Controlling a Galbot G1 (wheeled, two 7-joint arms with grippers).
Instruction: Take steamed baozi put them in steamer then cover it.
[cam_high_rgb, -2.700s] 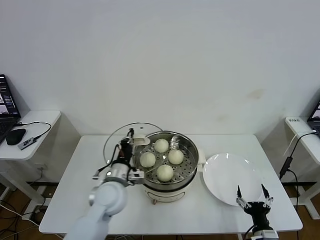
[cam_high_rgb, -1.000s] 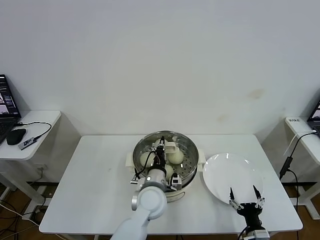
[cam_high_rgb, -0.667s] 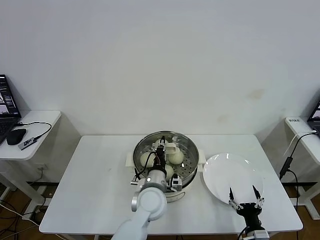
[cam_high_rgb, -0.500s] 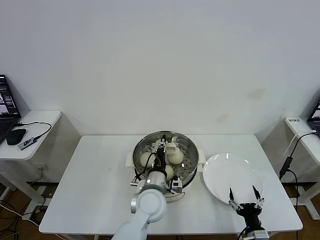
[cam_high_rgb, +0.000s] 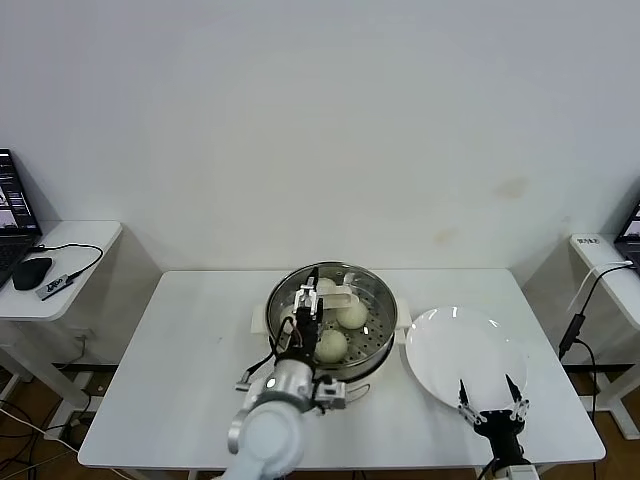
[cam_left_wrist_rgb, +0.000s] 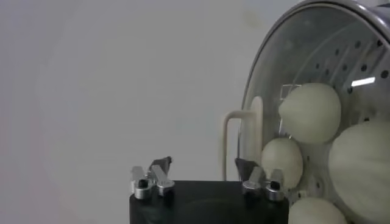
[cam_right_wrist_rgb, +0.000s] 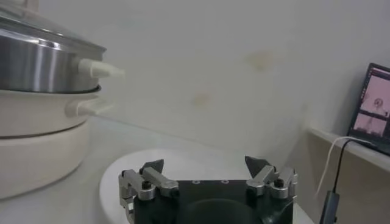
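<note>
The steamer stands mid-table with the glass cover resting on it, its cream handle on top. Three baozi show through the glass; the fourth is behind my left arm. My left gripper is open and empty over the pot's front-left part, just short of the handle. In the left wrist view the gripper is open, with the handle and baozi beyond it under the cover. My right gripper is open and empty at the table's front right.
A flat white plate lies right of the steamer, under my right gripper; the steamer shows to one side there. The white table has bare room at left. A side table holds a mouse and cables.
My left gripper carried the cover from the left onto the steamer, then let go of the handle and drew back toward the front left. The right gripper barely moved.
</note>
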